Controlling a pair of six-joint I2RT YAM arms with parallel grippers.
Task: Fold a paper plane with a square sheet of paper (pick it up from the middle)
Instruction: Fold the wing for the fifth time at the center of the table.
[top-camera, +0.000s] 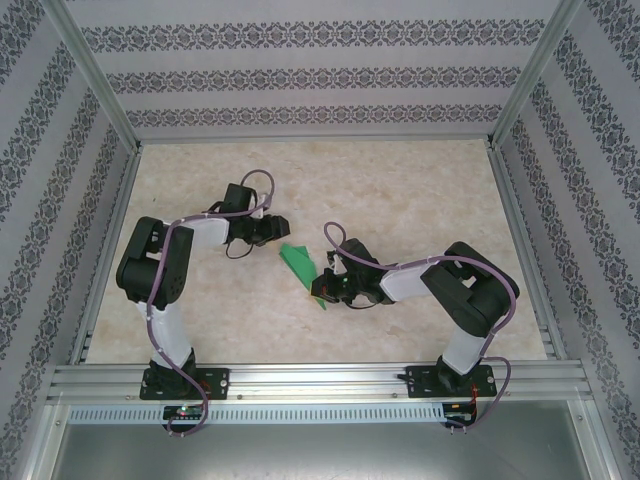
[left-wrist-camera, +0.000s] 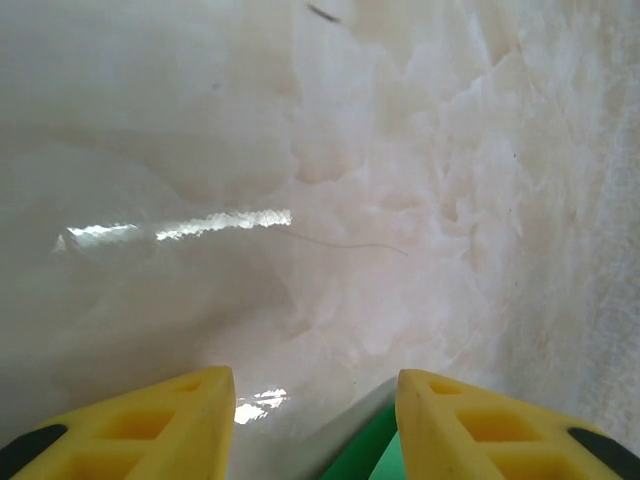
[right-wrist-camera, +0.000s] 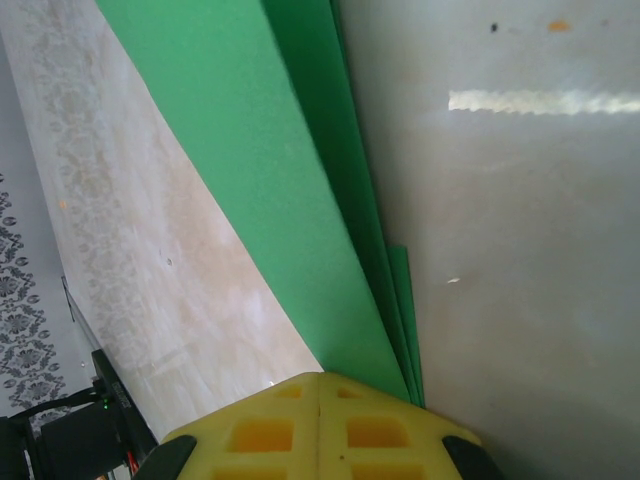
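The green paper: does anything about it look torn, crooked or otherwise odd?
No tear shows on the folded green paper. Near the right gripper, its layers' long edges are slightly staggered, not flush.

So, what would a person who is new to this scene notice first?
The folded green paper draws the eye at once, a bright strip in the middle of the pale marble-patterned table. The right gripper is shut on one end of it, where the stacked folded layers show clearly, while the left gripper stands open at the other end.
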